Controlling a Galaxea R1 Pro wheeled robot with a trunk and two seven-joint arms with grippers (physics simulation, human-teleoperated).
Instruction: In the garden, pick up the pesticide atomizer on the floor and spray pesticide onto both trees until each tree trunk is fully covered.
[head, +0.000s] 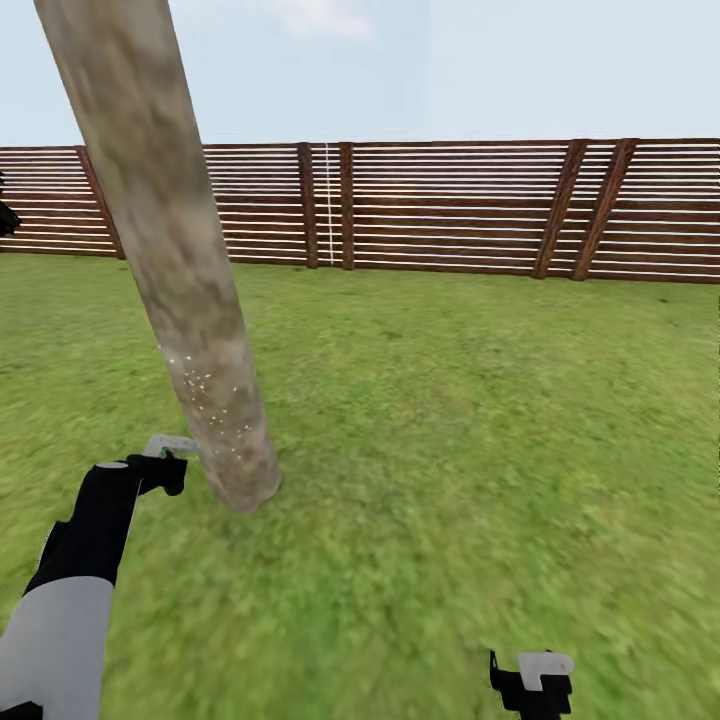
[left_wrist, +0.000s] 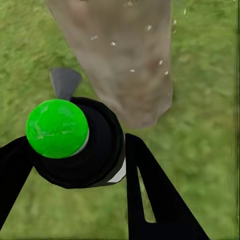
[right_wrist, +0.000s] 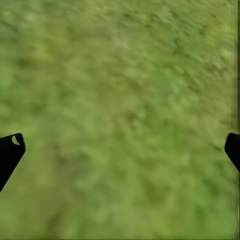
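Gripped between the black fingers (left_wrist: 155, 195) of my left end effector (left_wrist: 75, 165), the pesticide atomizer (left_wrist: 80, 142) filled the near field of the left wrist view, its black top carrying a bright green cap and a grey nozzle tip pointed toward the tree trunk (left_wrist: 125, 60). From the head view, my left end effector (head: 160, 465) stood just beside the foot of that leaning, mottled trunk (head: 170, 250), where a scatter of pale specks marked only a low band of bark. My right end effector (head: 532, 680) hung low over the lawn (head: 480, 420) with its jaws spread wide and nothing between them, the tips barely entering the edges of the right wrist view over blurred grass (right_wrist: 120, 120). I judged the spraying of this tree to be under way but far from complete, since most of the trunk above the speckled patch looked bare. To do it well, I would keep the nozzle square to the bark, hold the bottle firmly, sweep upward along the column, then work around its far side. A slatted wooden fence (head: 450, 205) closed the garden behind.
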